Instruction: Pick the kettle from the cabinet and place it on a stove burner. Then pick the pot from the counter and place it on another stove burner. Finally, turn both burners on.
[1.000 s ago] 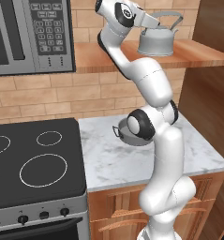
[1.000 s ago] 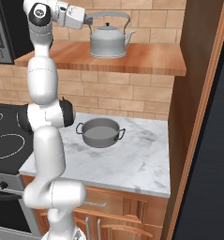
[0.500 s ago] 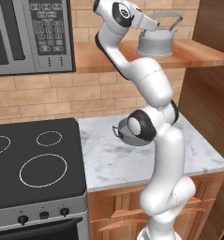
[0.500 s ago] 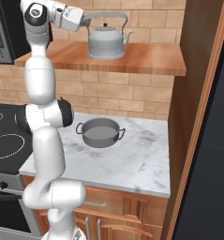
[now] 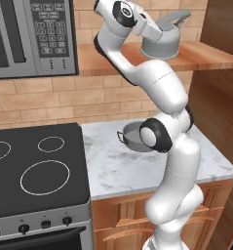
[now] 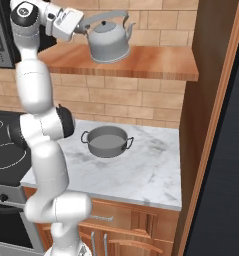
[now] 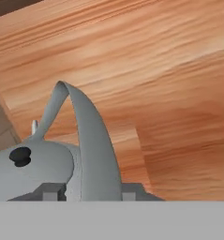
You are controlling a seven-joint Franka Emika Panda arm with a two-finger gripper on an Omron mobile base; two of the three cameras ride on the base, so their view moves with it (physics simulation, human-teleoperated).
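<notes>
Straddling kettle [image 6: 109,42] handle, gripper [image 7: 87,191], no readable writing

Arm raised high, hand level at shelf height.
Your gripper [image 7: 86,192] points to the far right with wrist bent sideways; its fingertips [image 7: 50,191] stand one on each side of the kettle handle [image 7: 92,140], jaws partly closed around it.
</notes>
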